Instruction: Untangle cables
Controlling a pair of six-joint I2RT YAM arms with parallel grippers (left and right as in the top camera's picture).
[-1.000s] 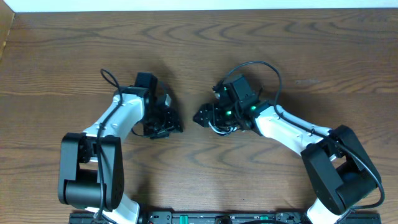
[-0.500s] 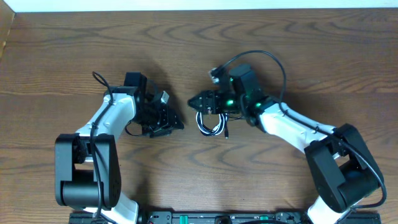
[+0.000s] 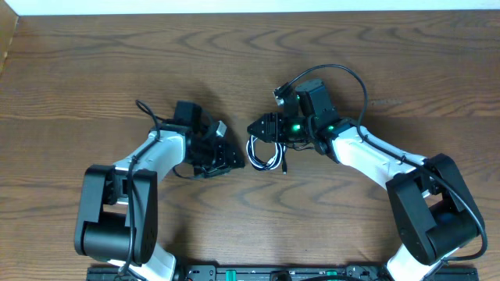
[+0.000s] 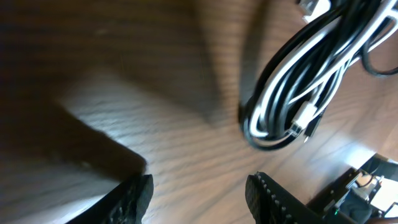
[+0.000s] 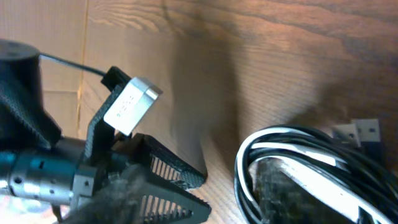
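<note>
The cables (image 3: pixel 264 154) lie as one small coiled bundle of white and black cords on the wooden table, between my two grippers. My left gripper (image 3: pixel 226 158) stands just left of the bundle. In the left wrist view it (image 4: pixel 199 194) is open over bare wood, with the cables (image 4: pixel 298 81) ahead at the upper right. My right gripper (image 3: pixel 258 129) is above the bundle's top edge. In the right wrist view its jaws (image 5: pixel 196 167) stand apart, raised clear of the coil of cables (image 5: pixel 249 155). Plug ends (image 5: pixel 357 132) show at the right.
The left arm's ribbed finger (image 5: pixel 165 174) and camera mount (image 5: pixel 130 106) sit close in front of the right gripper. A thick black arm cord (image 3: pixel 348 78) loops above the right wrist. Both arm bases (image 3: pixel 117 234) (image 3: pixel 433 226) stand at the front edge.
My right gripper has risen off the bundle, uncovering it, and its jaws have narrowed. The left arm swung left, then came back right towards the cables.
</note>
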